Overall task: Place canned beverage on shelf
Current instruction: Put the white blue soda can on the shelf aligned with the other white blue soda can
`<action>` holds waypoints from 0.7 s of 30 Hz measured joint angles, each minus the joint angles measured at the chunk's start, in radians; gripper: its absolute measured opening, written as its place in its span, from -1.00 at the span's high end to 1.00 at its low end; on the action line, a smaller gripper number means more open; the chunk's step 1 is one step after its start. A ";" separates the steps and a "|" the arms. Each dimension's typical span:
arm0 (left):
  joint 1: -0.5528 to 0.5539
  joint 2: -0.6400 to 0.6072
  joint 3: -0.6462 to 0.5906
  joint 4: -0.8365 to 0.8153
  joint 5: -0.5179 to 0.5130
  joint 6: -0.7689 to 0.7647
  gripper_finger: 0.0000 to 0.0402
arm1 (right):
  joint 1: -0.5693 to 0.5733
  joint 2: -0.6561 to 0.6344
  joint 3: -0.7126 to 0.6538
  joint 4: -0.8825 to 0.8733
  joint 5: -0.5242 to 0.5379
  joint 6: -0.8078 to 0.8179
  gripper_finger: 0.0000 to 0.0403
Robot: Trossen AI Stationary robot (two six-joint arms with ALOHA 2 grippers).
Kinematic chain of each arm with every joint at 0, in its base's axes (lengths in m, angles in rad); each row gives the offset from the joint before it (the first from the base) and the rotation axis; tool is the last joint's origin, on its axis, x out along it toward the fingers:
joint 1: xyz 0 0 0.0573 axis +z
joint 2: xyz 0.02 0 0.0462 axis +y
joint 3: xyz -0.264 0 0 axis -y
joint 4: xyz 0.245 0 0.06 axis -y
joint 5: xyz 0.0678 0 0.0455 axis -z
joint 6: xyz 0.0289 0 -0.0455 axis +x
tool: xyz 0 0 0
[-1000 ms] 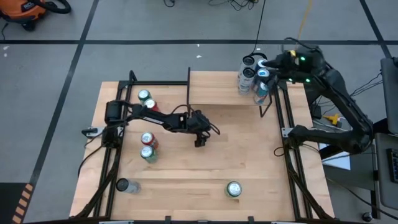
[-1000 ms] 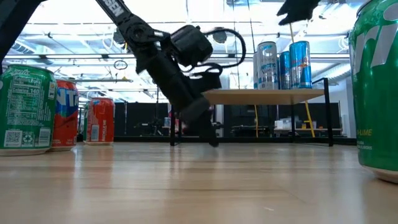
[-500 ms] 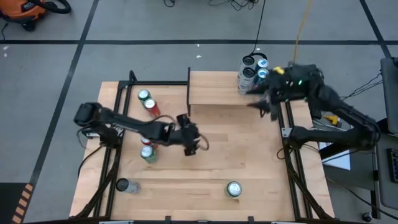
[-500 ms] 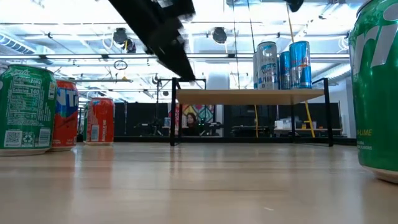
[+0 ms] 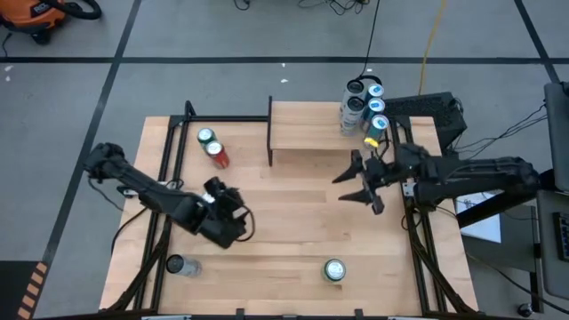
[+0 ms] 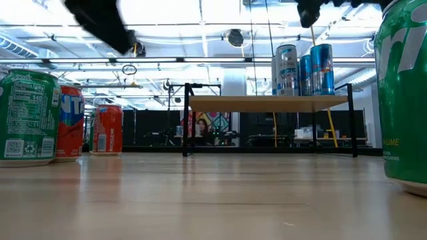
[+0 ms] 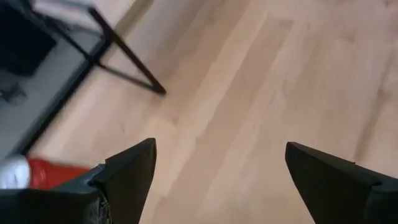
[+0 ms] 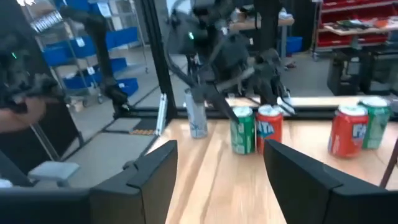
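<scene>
Both arms over table, fingers apart, nothing gripped.

Shelf [image 5: 320, 127] at far edge of table [image 5: 293, 240]; 5 tall cans [image 5: 363, 108] upright on its R end, packed close. L gripper [image 5: 233, 220] well above table's L-centre, fingers [image 7: 127, 171] spread wide, bare wood between them; it covers the spot by the green/red can pair [image 8: 256, 129], seen beside it in R wrist view. R gripper [image 5: 360, 182] in front of shelf's R end, fingers [image 8: 152, 171] parted, empty. Other cans: green + red pair [image 5: 211, 147] far L near shelf; slim silver can [image 5: 180, 265] near L edge; green can [image 5: 334, 270] near front edge, right of centre.
</scene>
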 joint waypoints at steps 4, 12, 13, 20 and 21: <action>-0.068 -0.034 0.008 -0.117 0.167 -0.143 -0.77 | 0.105 0.025 -0.051 0.044 0.102 -0.006 -0.12; -0.201 -0.092 0.072 -0.175 0.501 -0.382 -0.77 | 0.227 0.144 -0.143 0.275 0.254 0.005 -0.12; -0.214 -0.092 0.088 -0.184 0.528 -0.411 -0.77 | 0.235 0.163 -0.148 0.305 0.261 0.007 -0.12; -0.275 -0.091 0.143 -0.308 0.713 -0.652 -0.77 | 0.273 0.305 -0.151 0.478 0.262 0.005 -0.12; -0.288 -0.091 0.149 -0.336 0.730 -0.689 -0.77 | 0.278 0.327 -0.151 0.497 0.262 0.005 -0.12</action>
